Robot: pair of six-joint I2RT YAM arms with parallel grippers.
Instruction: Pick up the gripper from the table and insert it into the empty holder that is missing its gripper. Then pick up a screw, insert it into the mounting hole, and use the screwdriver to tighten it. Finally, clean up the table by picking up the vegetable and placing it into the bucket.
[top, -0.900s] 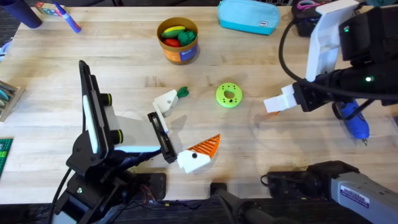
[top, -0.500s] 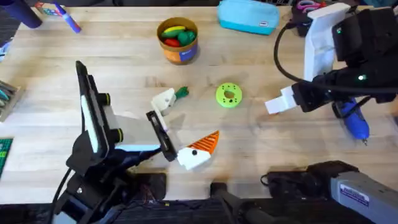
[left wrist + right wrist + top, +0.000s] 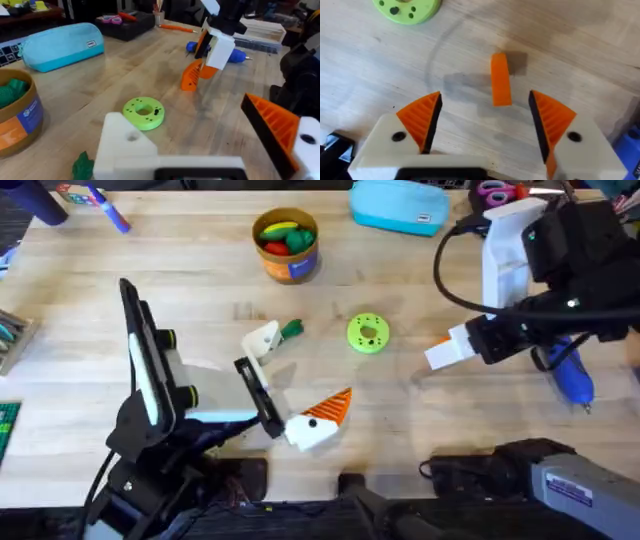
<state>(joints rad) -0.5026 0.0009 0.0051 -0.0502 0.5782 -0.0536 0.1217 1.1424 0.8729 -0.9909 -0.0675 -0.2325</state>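
Observation:
The loose gripper, an orange ribbed pad [image 3: 500,80], lies flat on the wood [image 3: 191,76]. My right gripper [image 3: 485,100] hangs open just above it, one finger on each side [image 3: 445,352]. My left gripper [image 3: 308,365] is open; one finger is a bare white holder [image 3: 125,145] with no pad, the other carries an orange pad [image 3: 277,127]. The dark-green vegetable [image 3: 291,329] lies beside the bare holder. The orange-yellow bucket [image 3: 286,262] stands at the back, toy foods inside. The blue screwdriver [image 3: 568,372] lies at the right, partly under the right arm. I can make out no screw.
A lime-green disc with holes [image 3: 367,334] lies between the two grippers. A turquoise pouch [image 3: 398,207] sits at the back edge, a black tray [image 3: 125,22] beyond it. A marker pen [image 3: 108,210] lies at the back left.
The right gripper has sunk a little closer to the table over the orange pad. The left arm has barely shifted.

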